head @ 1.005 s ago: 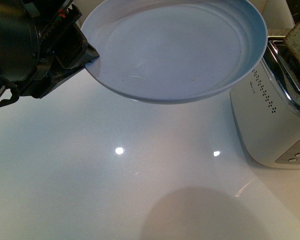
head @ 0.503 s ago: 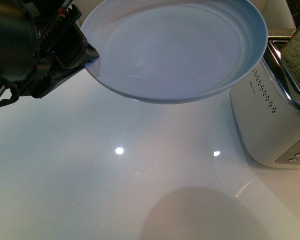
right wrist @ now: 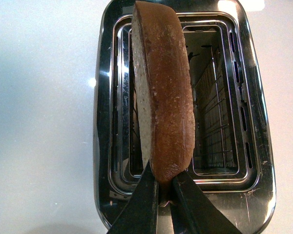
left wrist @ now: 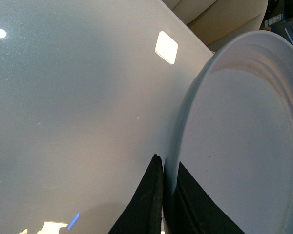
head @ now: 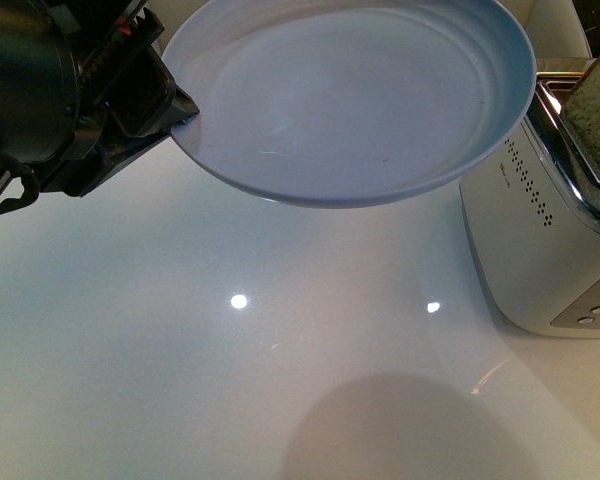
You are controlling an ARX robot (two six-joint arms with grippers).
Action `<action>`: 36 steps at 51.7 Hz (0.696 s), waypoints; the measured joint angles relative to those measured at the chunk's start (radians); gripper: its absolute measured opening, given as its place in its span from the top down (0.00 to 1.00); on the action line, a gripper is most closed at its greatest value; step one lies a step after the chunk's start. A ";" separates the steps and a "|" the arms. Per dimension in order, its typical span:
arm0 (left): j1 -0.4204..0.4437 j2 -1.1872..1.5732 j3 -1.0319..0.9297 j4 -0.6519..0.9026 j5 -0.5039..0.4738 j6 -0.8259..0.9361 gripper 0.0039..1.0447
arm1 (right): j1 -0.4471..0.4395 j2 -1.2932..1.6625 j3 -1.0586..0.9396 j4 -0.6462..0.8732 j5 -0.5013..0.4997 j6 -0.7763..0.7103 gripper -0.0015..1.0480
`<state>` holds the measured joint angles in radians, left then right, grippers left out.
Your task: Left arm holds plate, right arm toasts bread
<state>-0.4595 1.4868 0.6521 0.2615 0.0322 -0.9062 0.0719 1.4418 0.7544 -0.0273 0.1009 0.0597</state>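
A silver toaster (head: 530, 250) stands on the glossy white desk (head: 180, 350) at the right, with nothing between it and the plate (head: 350, 110). The plate is held up off the desk, its far-right rim just beside the toaster's top. The left tool (head: 180, 120) is clamped on the plate's left rim, one black jaw above and one below. The bulky dark left arm reaches in from the upper left.

The bread (right wrist: 163, 97) stands on edge over one toaster slot, crust up, while the neighbouring slot is open and bare. The right tool (right wrist: 163, 183) is narrow, pinching the slice's near end between its two dark jaws. How deep the slice sits in the slot cannot be told.
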 joint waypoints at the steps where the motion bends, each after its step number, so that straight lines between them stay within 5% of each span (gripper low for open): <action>1: 0.000 0.000 0.000 0.000 0.000 0.000 0.97 | 0.000 0.000 -0.001 0.001 0.000 0.000 0.95; 32: 0.000 0.000 0.000 0.000 0.000 0.000 0.97 | -0.023 -0.033 -0.048 0.032 -0.042 0.038 0.11; 36: 0.000 0.000 0.000 0.000 0.000 0.000 0.97 | -0.033 -0.101 -0.071 0.033 -0.067 0.053 0.09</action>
<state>-0.4599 1.4868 0.6521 0.2615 0.0322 -0.9062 0.0387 1.3411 0.6830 0.0055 0.0341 0.1127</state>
